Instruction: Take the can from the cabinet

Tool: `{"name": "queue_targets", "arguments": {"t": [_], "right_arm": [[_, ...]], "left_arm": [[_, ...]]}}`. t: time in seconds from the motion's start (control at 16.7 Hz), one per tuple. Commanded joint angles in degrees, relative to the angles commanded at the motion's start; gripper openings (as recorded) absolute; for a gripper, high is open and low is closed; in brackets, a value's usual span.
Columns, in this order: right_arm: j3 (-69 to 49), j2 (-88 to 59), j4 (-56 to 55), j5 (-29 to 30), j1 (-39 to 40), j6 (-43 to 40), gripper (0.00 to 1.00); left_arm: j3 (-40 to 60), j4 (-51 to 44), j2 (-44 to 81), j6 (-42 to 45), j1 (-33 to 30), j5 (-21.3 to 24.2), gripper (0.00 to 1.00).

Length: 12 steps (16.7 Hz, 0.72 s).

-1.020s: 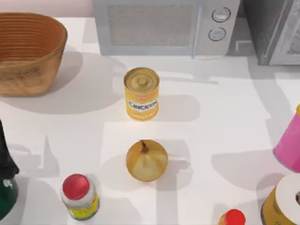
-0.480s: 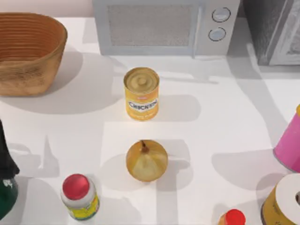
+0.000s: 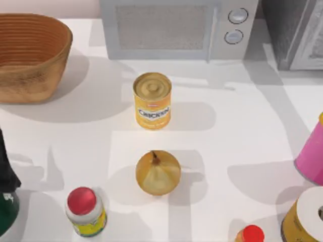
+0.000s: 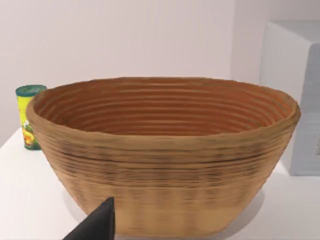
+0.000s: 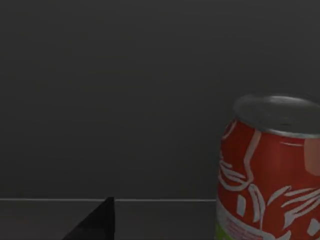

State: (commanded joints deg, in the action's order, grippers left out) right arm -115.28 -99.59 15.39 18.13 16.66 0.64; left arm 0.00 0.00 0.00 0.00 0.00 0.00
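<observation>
The can (image 5: 270, 170) (red, silver top) stands upright on a dark floor before a dark wall, close ahead of the right gripper (image 5: 95, 222); one dark fingertip shows, and jaw state cannot be told. The cabinet (image 3: 295, 33) sits at the table's (image 3: 242, 131) far right corner, just beside the microwave (image 3: 176, 27). The left gripper (image 4: 95, 225) hovers near the basket (image 4: 165, 160) at far left; its jaw state cannot be told either. A yellow tin (image 3: 152, 100) and an onion (image 3: 158, 172) stand mid-table.
</observation>
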Motion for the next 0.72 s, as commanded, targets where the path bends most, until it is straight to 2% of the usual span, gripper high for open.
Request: {"name": "queue_targets", "arguments": {"t": [0.3,0.54,0.72], "right_arm": [[-7.43,-6.21,1.21,-1.27,-1.37,-0.01,1.00],[-7.84,-6.55,1.28,-1.34,-1.45,-0.01,1.00],[-7.84,-6.55,1.28,-1.34,-1.45,-0.01,0.77]], "left_arm": [[0.00,0.00,0.00,0.00,0.00,0.00,1.00],[0.00,0.00,0.00,0.00,0.00,0.00,1.00],[0.00,0.00,0.00,0.00,0.00,0.00,1.00]]}}
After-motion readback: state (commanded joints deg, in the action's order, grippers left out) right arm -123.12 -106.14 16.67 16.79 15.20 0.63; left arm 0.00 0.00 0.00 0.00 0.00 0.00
